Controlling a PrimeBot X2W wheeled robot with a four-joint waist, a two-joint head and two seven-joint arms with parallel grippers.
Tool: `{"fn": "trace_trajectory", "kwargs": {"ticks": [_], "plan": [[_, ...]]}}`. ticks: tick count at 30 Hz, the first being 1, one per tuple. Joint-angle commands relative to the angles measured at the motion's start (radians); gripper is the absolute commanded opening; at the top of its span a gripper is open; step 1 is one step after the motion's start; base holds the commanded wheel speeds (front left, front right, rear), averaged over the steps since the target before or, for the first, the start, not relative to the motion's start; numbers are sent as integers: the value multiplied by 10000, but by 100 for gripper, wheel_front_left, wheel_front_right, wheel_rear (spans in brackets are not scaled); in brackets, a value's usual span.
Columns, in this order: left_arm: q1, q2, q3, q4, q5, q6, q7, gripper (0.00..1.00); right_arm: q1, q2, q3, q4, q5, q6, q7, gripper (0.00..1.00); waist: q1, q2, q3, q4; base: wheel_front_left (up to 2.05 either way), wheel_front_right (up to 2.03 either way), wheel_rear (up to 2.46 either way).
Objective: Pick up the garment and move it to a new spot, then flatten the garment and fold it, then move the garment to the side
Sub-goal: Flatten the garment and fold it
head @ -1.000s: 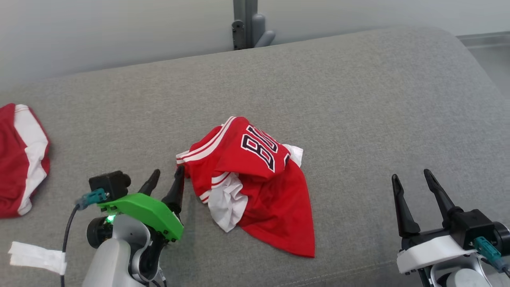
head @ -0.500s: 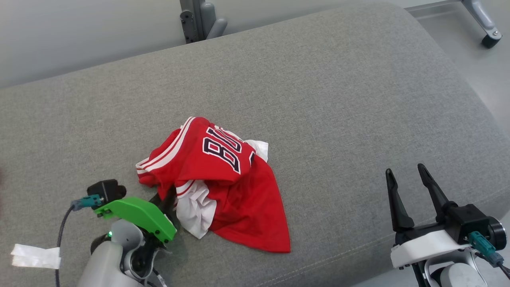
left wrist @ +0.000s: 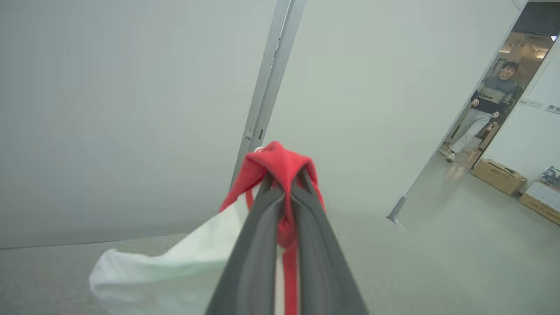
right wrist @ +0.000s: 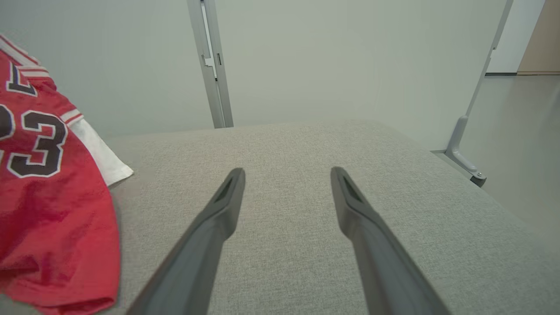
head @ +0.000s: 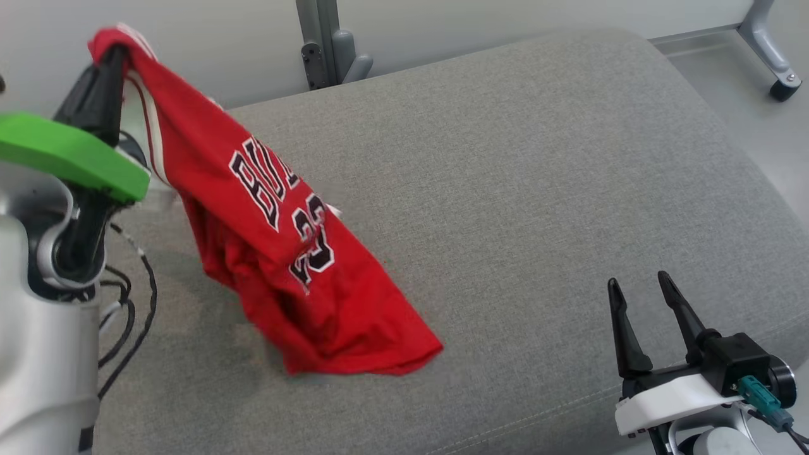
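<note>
i'm on the first step, the pick-up and move. my left gripper (head: 109, 60) is clenched on a bunched edge of the red basketball jersey with white trim and dark lettering (head: 278, 253). in the left wrist view its two dark fingers (left wrist: 258, 245) lie pressed together, with a red fold of cloth poking out over the tips. i can't tell whether that fold is a shoulder or an armhole.

the jersey hangs from that pinch at the upper left of the head view and drapes diagonally down. its lower hem is crumpled on the grey woven cushion (head: 537, 189), left of centre and towards the front, so it is only partly off the surface.

next, i reckon i must carry it across to the bare stretch of cushion on the right. i'd raise it enough that the hem doesn't drag and twist, then lay it down so a second corner is reachable. a one-point pinch on loose cloth could slip, so i'd go gently.

the left arm is raised high and close to the head camera, fingers pointing up towards the wall. my right gripper (head: 638, 279) sits low by the cushion's front edge, jaws spread wide with nothing between them, well apart from the jersey.
</note>
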Motion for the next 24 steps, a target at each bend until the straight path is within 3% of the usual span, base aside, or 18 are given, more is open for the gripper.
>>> {"fn": "trace_trajectory", "kwargs": {"ticks": [1, 5, 9, 11, 16, 24], "plan": [[-536, 79, -184, -502, 113, 104, 343, 0, 93, 21, 46, 43, 79, -3, -32, 100, 0, 114, -157, -79, 0, 0, 0], [-1730, -52, -765, -1209, 396, 228, 1050, 0, 127, 48, 143, 100, 92, -3, -32, 100, 0, 114, -278, -290, 0, 0, 0], [-2370, -67, -1994, -1022, 1400, 13, 1301, 0, 28, 93, 154, 77, 151, -3, -32, 100, 0, 114, -320, -691, 0, 0, 0], [-2225, -495, -2646, -627, 1597, -69, 1260, 0, 38, 121, 221, 116, 162, -3, -32, 100, 0, 114, -290, -884, 0, 0, 0], [-990, -1725, -3631, 1187, 1415, -48, 596, 0, -27, 176, 452, 216, 233, -3, -32, 100, 0, 114, -152, -1494, 0, 0, 0], [199, -2359, -5231, 3432, 733, -57, -1071, 0, -399, 213, 757, 247, 289, -3, -32, 100, 0, 114, 420, -2169, 0, 0, 0]]}}
